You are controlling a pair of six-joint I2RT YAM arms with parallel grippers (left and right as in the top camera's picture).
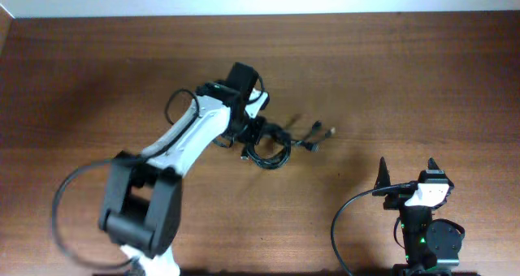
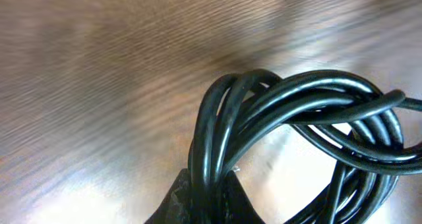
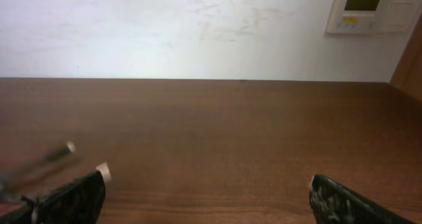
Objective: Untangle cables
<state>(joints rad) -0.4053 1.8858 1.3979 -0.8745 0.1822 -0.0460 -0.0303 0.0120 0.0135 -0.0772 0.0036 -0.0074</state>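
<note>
Several strands of the cables (image 2: 297,99), coiled near table (image 1: 422,65) centre, sit pinched in my closed left gripper (image 2: 210,201); best lift gently toward 9 o'clock while my wide-open right gripper (image 1: 408,169), at 4 o'clock, takes the plug ends (image 1: 321,134).

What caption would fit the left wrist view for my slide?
Left gripper shut on the coiled black cables, with the wooden table behind.
</note>
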